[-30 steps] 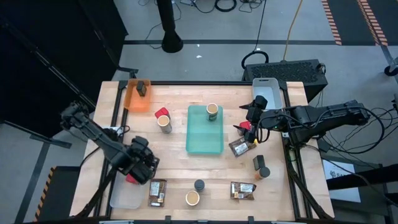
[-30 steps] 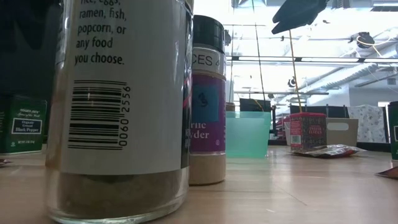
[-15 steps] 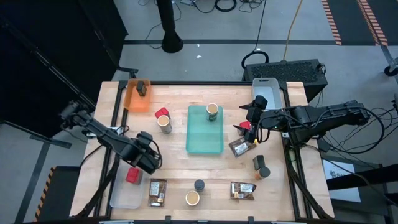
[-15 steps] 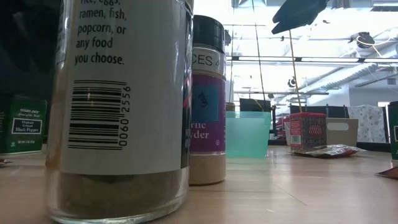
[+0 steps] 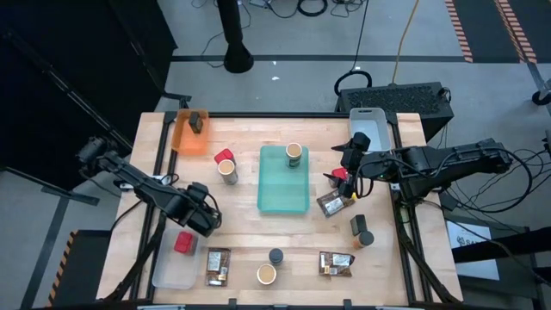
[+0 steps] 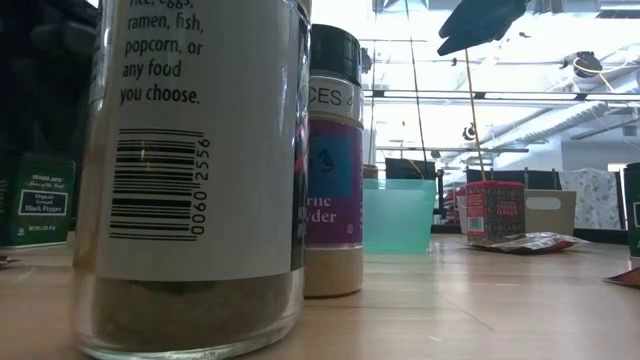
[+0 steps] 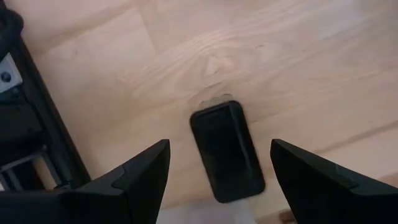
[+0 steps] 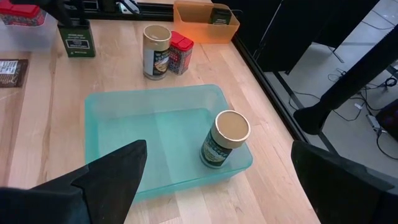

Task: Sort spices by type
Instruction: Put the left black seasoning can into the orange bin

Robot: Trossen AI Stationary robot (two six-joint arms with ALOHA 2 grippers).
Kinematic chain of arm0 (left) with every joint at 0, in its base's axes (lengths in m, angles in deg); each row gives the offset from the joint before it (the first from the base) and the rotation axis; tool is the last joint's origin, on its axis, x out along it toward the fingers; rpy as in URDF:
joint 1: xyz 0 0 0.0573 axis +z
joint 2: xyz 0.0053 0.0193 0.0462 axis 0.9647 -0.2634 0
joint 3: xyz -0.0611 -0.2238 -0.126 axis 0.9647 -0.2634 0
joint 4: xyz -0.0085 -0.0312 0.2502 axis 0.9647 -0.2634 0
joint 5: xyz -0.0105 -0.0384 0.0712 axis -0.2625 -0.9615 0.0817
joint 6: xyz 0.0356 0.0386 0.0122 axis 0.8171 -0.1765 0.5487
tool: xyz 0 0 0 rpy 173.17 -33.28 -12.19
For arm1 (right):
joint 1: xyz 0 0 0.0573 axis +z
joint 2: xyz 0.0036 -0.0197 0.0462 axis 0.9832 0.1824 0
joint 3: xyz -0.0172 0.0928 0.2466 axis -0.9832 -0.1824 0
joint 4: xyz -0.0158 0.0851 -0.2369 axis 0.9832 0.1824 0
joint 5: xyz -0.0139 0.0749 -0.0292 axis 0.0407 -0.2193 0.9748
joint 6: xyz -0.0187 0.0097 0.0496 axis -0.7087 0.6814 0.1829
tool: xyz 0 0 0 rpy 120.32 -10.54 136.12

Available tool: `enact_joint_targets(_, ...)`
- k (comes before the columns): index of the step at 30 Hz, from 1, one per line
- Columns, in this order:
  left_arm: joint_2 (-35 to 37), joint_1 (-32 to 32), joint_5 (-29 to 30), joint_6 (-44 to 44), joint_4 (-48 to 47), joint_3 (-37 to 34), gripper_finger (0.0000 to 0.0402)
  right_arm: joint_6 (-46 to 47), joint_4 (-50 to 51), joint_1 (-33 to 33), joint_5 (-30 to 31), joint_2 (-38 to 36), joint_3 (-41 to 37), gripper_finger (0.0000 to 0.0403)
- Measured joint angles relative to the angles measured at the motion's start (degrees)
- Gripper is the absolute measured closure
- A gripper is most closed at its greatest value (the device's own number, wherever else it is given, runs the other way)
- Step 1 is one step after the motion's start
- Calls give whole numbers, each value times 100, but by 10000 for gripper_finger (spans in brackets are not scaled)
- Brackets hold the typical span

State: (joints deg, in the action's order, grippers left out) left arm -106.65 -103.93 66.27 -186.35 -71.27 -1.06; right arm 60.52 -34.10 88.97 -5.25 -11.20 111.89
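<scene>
Sorting in progress, most items unplaced. A few spices already sit in containers: one tan round jar [image 5: 294, 155] stands upright in a far corner of the teal tray [image 5: 284, 194], a dark tin [image 5: 197, 121] lies in the orange bin [image 5: 182, 138], and a red square box [image 5: 183, 243] rests in the clear tray [image 5: 169, 275] at the near left corner of the worktop [image 5: 250, 232]. Loose on the worktop are a second red box [image 5: 225, 157] touching a tan jar [image 5: 228, 171] beside the teal tray, two brown packets [image 5: 218, 265] [image 5: 336, 263] and a small black jar [image 5: 275, 256] next to another tan jar [image 5: 266, 275] along the near edge, plus a packet [image 5: 332, 203] and dark tins [image 5: 361, 231] on the right. The left pincer [image 5: 200, 220] hovers just beyond the clear tray, fingers wide and empty, a dark tin [image 7: 225, 151] below them in the left wrist view. The right pincer [image 5: 349, 160] waits near the pale blue bin [image 5: 372, 120], fingers spread and empty. By this judgement the task is at an early stage.
</scene>
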Motion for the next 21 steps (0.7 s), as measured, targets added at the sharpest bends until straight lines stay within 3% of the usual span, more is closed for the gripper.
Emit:
enact_joint_targets(8, -2, -1, -13, 40, 608, -387, 135, -2, 4, 1, 0, 0, 0, 18)
enact_joint_targets(17, -2, -1, 2, 40, 724, -536, 267, -2, 7, 0, 0, 0, 0, 18)
enact_joint_targets(21, 3, 45, 48, 45, 616, -434, 269, -2, 11, -1, 0, 0, 0, 18)
